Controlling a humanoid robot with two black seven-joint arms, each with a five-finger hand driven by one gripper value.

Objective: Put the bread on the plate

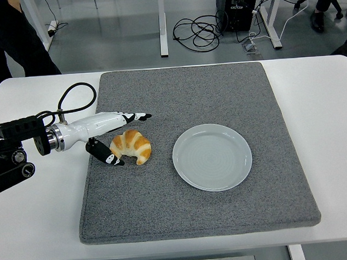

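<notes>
On mat: one croissant (131, 146), one plate (212, 157); left hand (116, 136) open, seemingly touching croissant.

The robot's left arm enters from the picture's left edge, a black jointed forearm with a looped black cable arching over its wrist, ending in a silver collar and a white-shelled hand with black fingertips (106, 131). The hand lies low and nearly level, pointing to the right. Its long fingers (134, 116) stretch out straight and close together, while the black thumb (104, 154) angles downward and forward beneath them, spread apart from the fingers. The hand is open, grasping nothing.
</notes>
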